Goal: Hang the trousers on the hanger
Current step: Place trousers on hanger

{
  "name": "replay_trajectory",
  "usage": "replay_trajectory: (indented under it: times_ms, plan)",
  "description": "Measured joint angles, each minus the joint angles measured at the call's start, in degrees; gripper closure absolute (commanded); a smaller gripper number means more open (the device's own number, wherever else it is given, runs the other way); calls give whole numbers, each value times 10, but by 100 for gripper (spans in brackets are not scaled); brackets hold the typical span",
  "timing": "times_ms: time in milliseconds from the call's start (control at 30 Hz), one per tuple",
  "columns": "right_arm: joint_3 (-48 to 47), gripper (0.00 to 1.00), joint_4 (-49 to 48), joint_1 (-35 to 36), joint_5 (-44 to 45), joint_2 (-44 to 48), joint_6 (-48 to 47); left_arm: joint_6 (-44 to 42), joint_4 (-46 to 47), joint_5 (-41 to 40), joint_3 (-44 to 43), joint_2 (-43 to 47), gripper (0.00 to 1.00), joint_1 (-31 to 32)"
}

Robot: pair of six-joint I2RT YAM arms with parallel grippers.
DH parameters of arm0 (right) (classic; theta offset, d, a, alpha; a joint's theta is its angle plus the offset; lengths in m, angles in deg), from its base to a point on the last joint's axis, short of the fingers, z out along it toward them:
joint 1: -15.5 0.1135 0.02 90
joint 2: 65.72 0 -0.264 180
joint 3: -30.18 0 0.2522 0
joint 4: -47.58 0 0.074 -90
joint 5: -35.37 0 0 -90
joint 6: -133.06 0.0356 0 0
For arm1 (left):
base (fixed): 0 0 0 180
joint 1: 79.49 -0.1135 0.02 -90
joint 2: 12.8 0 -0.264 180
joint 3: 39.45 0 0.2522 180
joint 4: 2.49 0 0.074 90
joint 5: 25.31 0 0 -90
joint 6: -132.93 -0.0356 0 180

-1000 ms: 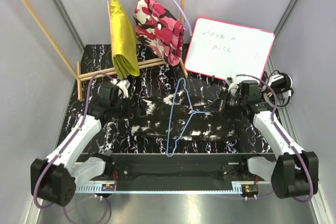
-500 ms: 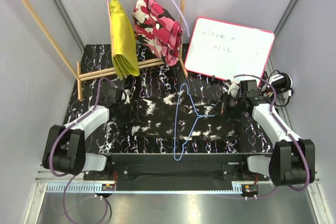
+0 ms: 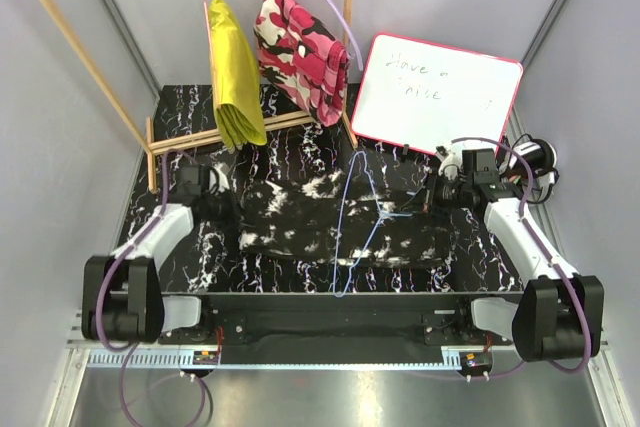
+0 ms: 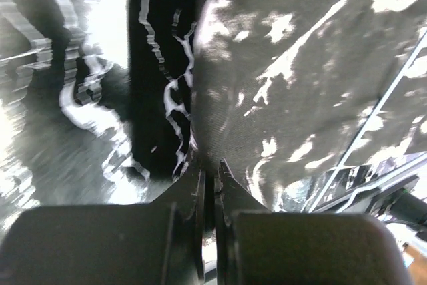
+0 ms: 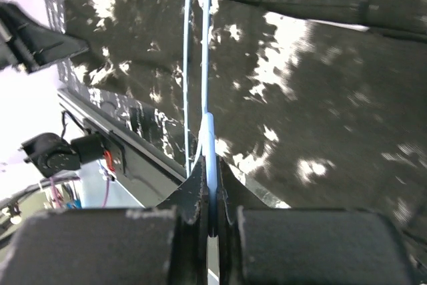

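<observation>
Right pincer (image 5: 209, 188) is clamped on the hanger (image 5: 205, 65) wire, holding it across the trousers (image 3: 290, 217), which lie flat mid table (image 3: 290, 142). Left pincer (image 4: 210, 181) looks pinched shut on their left edge, I guess to anchor the fabric while the hanger slides through.

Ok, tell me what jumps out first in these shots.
The blotched black trousers lie spread across the middle of the table, with the light-blue hanger across them. The left end effector pinches their left edge; the right end effector is shut on the hanger's wire. Behind, a pink camouflage garment and a yellow garment hang at the wooden rack.
</observation>
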Motion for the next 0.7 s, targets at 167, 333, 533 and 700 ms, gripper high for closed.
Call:
replay_trajectory:
  times_ms: [167,333,533,700]
  plan:
    - [-14,100,7,-3,6,18,23,-17,-61,4,-12,117,100,-23]
    - [-14,100,7,-3,8,16,38,-14,-104,-2,-79,189,100,41]
    - [-14,100,6,-3,10,0,42,19,-101,-40,-171,143,100,206]
    - [-14,100,5,-3,9,-1,42,48,-76,-86,-251,36,97,335]
